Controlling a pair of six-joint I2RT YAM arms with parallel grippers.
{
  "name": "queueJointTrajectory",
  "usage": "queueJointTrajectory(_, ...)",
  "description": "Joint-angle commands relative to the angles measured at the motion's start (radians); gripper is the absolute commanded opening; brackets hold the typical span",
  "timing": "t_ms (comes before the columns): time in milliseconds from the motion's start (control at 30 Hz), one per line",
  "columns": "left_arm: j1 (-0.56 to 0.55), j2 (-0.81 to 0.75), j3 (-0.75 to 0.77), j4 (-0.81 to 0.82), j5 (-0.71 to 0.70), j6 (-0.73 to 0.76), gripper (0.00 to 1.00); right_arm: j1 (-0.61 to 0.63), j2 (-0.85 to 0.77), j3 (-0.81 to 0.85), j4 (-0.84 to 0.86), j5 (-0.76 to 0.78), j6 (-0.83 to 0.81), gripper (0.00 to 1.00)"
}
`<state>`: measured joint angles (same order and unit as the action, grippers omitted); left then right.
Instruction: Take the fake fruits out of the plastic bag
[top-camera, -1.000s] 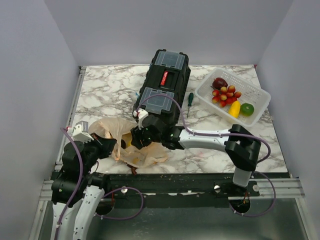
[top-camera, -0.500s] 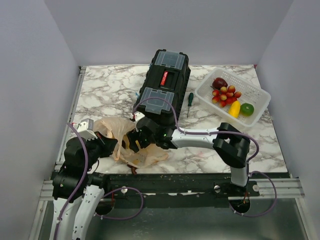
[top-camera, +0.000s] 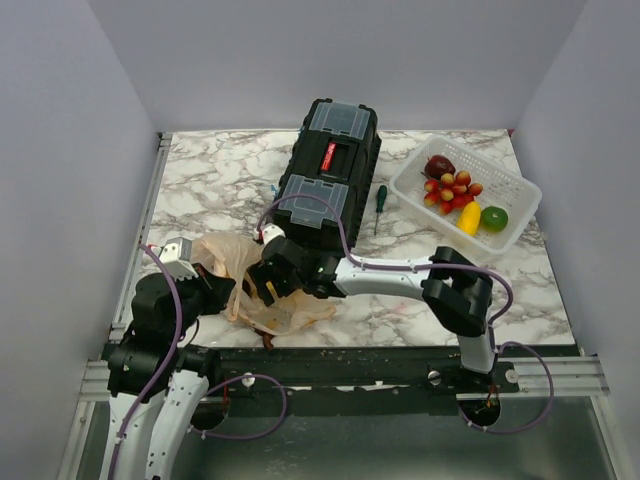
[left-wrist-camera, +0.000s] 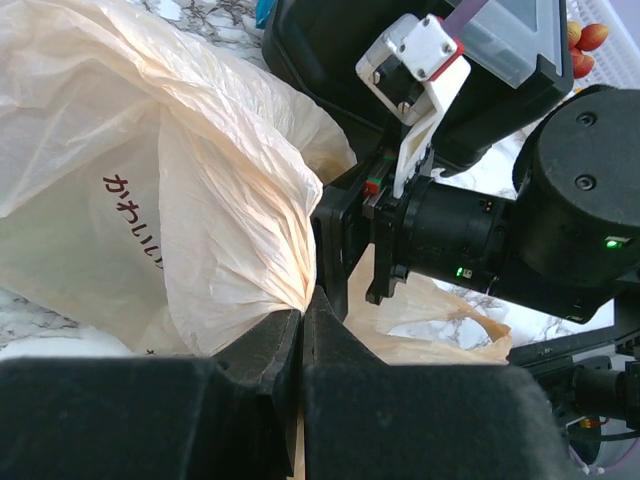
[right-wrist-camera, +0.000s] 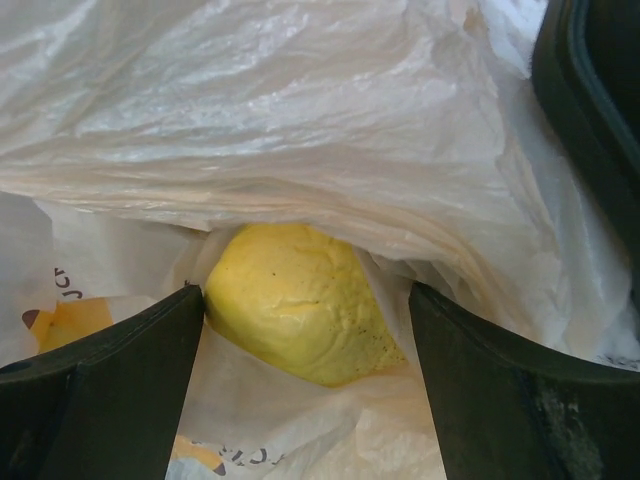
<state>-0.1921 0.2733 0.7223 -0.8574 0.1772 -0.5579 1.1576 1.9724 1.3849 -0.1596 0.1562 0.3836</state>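
Beige, crinkly film of the plastic bag (top-camera: 222, 256) lay on the marble table (top-camera: 200, 180), just in front of the near-left corner of the black toolbox (top-camera: 325, 175). The left gripper (left-wrist-camera: 303, 315) had its jaws pressed together on a fold of the bag, on the side away from the toolbox. The right gripper (right-wrist-camera: 310, 330) reached into the bag's mouth from the toolbox side with its jaws spread apart. A bumpy yellow fruit (right-wrist-camera: 295, 300) sat between them inside the bag, with the left finger (right-wrist-camera: 110, 380) just beside it. To the right of the toolbox stood a white basket (top-camera: 520, 215) holding a dark purple fruit (top-camera: 439, 165), a grape cluster (top-camera: 452, 190), a smooth yellow fruit (top-camera: 469, 217) and a green fruit (top-camera: 494, 217). A green-handled screwdriver (top-camera: 379, 200) lay between the toolbox and the basket.
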Motion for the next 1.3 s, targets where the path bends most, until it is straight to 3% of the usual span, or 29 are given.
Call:
queueJointTrajectory(0,-0.003,-0.015,-0.01,0.018,0.007,0.02,0.0,0.015,-0.04,0.052,-0.112,0.041,-0.011,0.87)
queueJointTrajectory(167,-0.003,-0.028,-0.011,0.017,0.001,0.015,0.0,0.017,-0.126,0.052,-0.093,0.026,0.03,0.87)
queueJointTrajectory(333,-0.003,-0.027,-0.01,0.017,0.001,0.015,0.0,0.016,-0.122,0.04,-0.079,-0.019,0.059,0.62)
queueJointTrajectory(533,-0.004,-0.025,-0.012,0.018,0.002,0.015,0.0,0.017,-0.064,0.058,-0.066,-0.055,0.056,0.55)
queueJointTrajectory(600,-0.004,-0.025,-0.012,0.018,0.004,0.016,0.0,0.017,-0.046,0.065,-0.071,-0.046,0.045,0.55)
queueJointTrajectory(800,-0.004,-0.025,-0.012,0.018,0.007,0.017,0.0,0.016,0.005,0.075,-0.097,-0.025,0.005,0.69)
queueJointTrajectory(1267,-0.003,-0.022,-0.015,0.021,0.011,0.016,0.0,0.017,0.12,0.096,-0.098,0.011,-0.04,0.82)
